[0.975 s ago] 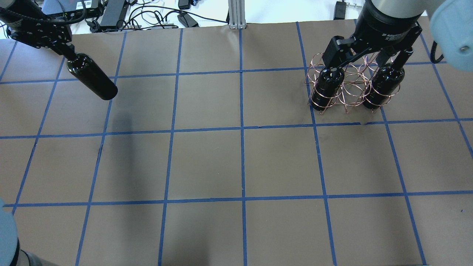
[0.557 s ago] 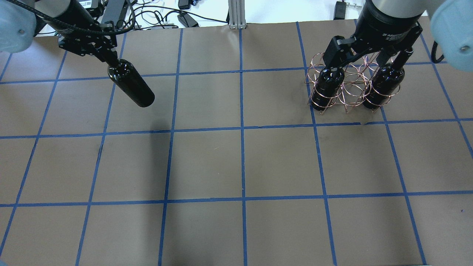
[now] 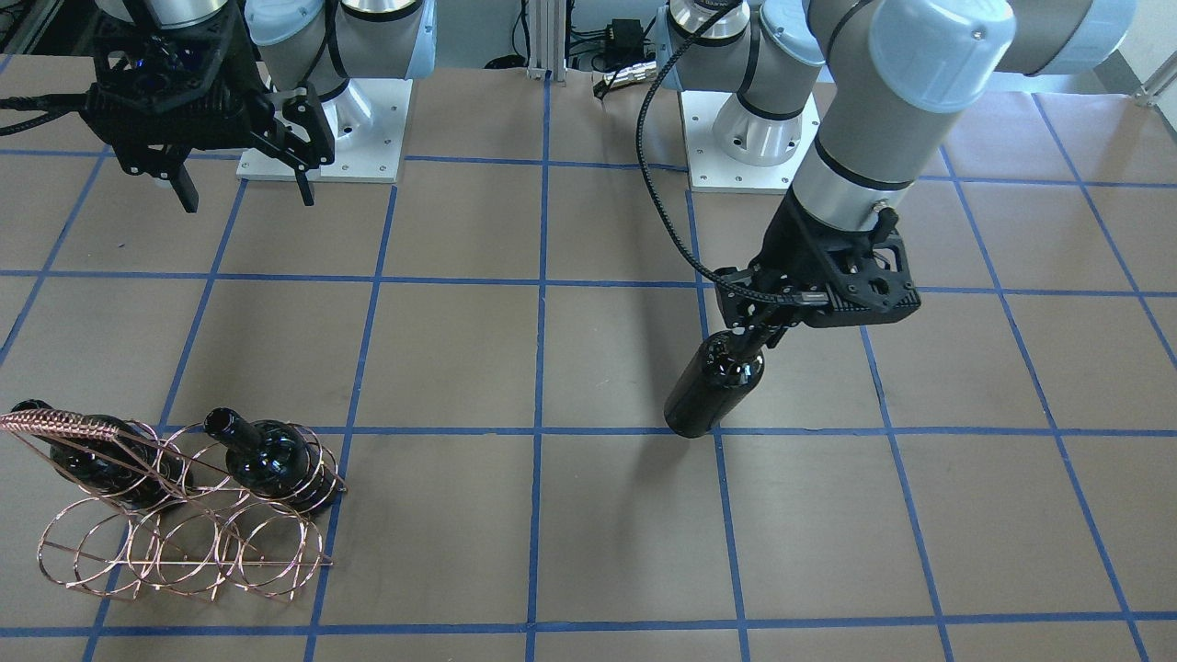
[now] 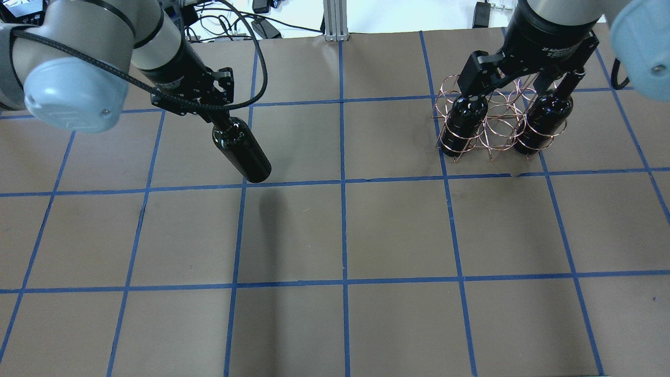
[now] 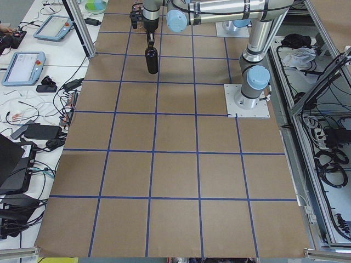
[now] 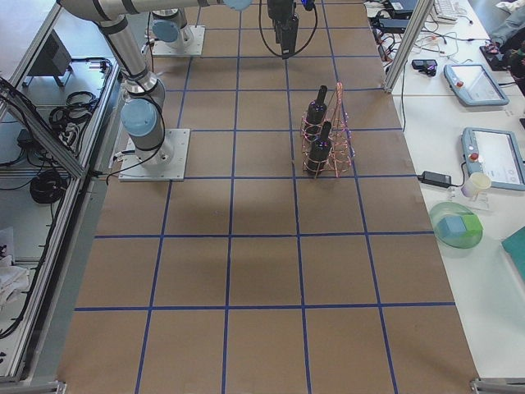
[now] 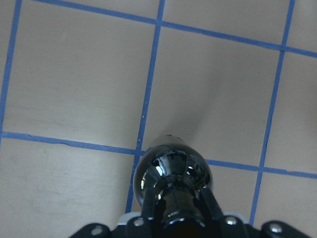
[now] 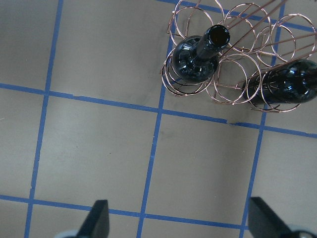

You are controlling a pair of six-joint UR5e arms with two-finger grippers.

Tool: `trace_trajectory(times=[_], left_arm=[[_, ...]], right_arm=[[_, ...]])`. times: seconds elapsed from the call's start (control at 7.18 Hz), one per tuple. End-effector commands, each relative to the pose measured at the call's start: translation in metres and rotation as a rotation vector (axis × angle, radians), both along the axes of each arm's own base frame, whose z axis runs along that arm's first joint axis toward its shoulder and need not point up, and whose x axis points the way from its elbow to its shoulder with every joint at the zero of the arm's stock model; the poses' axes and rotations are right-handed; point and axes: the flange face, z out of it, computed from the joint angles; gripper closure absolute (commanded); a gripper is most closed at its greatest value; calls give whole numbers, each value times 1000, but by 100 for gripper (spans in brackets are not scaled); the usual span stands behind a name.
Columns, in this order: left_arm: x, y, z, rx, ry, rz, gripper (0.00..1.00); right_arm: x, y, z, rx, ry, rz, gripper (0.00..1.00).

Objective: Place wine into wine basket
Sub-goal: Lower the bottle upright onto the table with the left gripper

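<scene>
Wine (image 4: 243, 151) in left pincer (image 4: 223, 122), now nearer wine basket (image 4: 496, 119).

Brown table (image 4: 398, 230) gridded with blue tape (image 4: 345, 283).

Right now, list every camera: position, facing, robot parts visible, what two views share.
Front-facing: across the table, facing the robot; both bases, left tool gripping the wine bottle, right tool open.
Overhead: behind the robot, looking down; both arms, wine basket at right.
Exterior left: table end, looking along it; left arm nearest.
Exterior right: opposite end; right arm nearest, basket visible.
Left wrist: looks down its tool and the held bottle.
Right wrist: looks down at two racked bottles; own fingertips show.
Shared: front-facing and overhead both show basket and held bottle.
</scene>
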Motion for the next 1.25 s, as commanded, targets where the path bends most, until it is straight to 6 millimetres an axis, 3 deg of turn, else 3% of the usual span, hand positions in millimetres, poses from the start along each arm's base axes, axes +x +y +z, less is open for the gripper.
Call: trace_trajectory(times=[0.0,0.14,0.42,1.11], left_arm=[[-25,24,-6,3,2,-16,100],[-33,28,-7,8,0,-28,100],[-44,42,-35,54,-34,-47,100],[-58,46,-43,72,-23,-47,100]], right_arm=[[0,0,0,0,0,0,0],[0,0,0,0,0,0,0],[1,0,0,0,0,1,0],[1,0,0,0,0,1,0]])
